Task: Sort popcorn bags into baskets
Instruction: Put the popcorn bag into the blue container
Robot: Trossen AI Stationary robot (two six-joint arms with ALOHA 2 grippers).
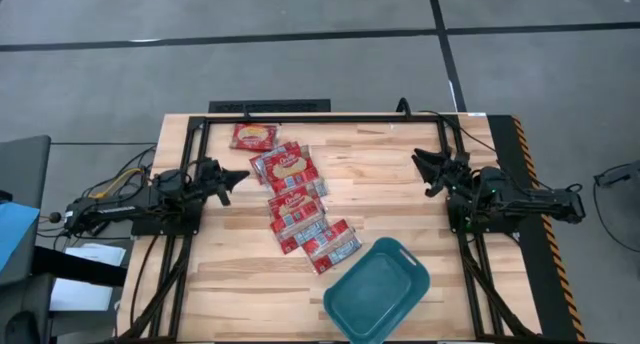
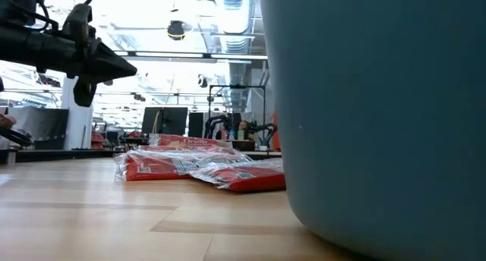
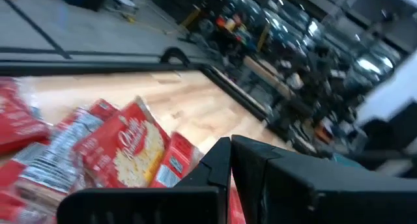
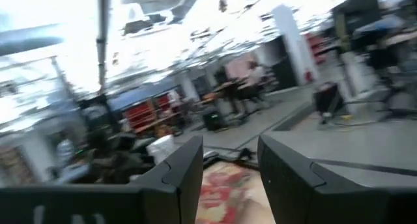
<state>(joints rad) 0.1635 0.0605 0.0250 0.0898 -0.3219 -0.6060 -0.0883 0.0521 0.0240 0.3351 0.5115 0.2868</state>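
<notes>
Hovering beside a loose line of popcorn bags (image 1: 298, 199), the left gripper (image 1: 233, 178) held nothing, its fingers looking slightly parted just short of the nearest packet. Well across the table, the right gripper (image 1: 428, 168) waited with fingers spread and empty. The teal basket (image 1: 377, 289) stood empty beyond the far end of the line. Judging by this, sorting had not begun; a first grasp called for lowering onto one bag's edge.
</notes>
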